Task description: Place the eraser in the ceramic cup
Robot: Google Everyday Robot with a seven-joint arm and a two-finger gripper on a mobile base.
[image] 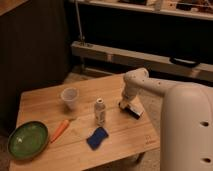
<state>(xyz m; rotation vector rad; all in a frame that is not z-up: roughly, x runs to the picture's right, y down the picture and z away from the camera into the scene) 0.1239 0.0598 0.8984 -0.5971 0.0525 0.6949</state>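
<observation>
So the end effector (126,103) is down on the tabletop (45,102), way off to the picture's right of the ceramic cup (69,97), past the little white bottle (100,111) that stands between them. The eraser (134,111) is right under it, same far side from the cup and close to the tabletop's edge. Its long axis runs diagonally, with one end tucked under the fingers and the other pointing away from the cup toward the front. The fingers are pressed together, and it looks like they're pinching the end of the eraser nearer the cup. The arm (150,86) reaches in from the side opposite the cup, bends at a rounded joint and drops almost straight down. Next is probably a lift and a carry over the bottle to the cup.
</observation>
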